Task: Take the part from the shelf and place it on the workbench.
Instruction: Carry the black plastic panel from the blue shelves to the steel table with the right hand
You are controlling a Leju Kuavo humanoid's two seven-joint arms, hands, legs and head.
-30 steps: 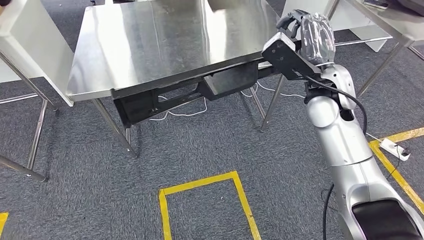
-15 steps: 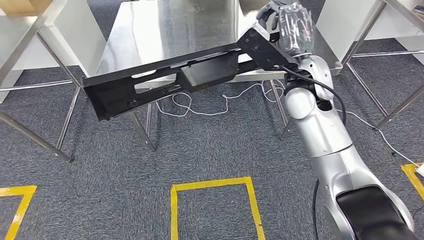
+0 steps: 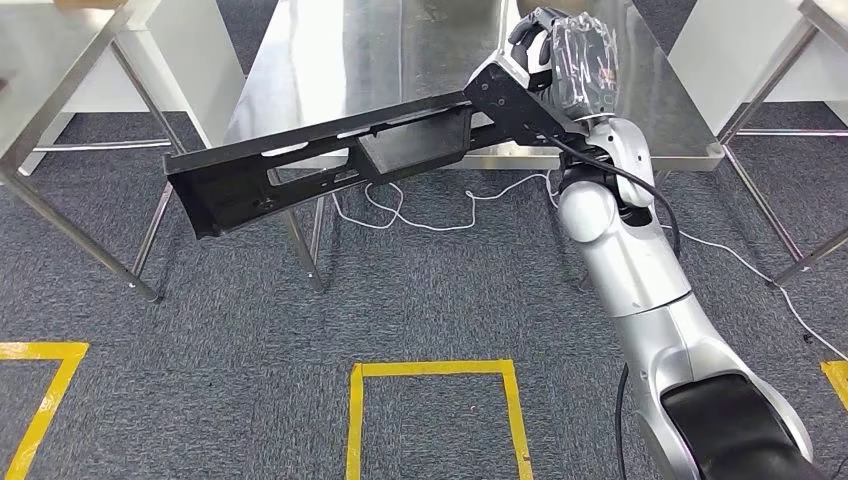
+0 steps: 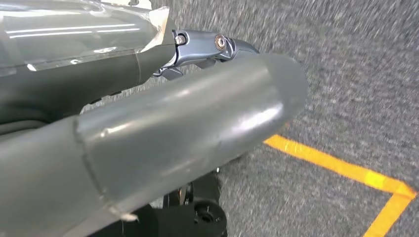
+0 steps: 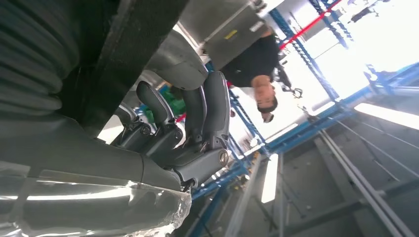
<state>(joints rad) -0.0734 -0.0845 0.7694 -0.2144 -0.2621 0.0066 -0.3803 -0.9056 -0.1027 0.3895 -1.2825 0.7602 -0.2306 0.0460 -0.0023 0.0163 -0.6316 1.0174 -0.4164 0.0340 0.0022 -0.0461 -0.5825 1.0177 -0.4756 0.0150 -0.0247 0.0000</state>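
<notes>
Right robot hand (image 3: pixel 570 60): fingers wrapped round one end of long black part (image 3: pixel 320 170), held in air, far end jutting out past desk (image 3: pixel 400 50) edge over carpet (image 3: pixel 420 290). Left robot hand (image 4: pixel 148 128): hangs by floor, state can't tell. Step, prob.: carry done, placing pending. Next: swing part fully over steel desk top, lower flat, let go. Room: grey carpet, yellow floor tape (image 3: pixel 430 370), white cable (image 3: pixel 440 215), neighbouring tables

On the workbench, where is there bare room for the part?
The steel workbench top is bare across its visible span, from its left edge to its right edge past the right hand. The only crowding is at the near edge, where the held part overhangs.
</notes>
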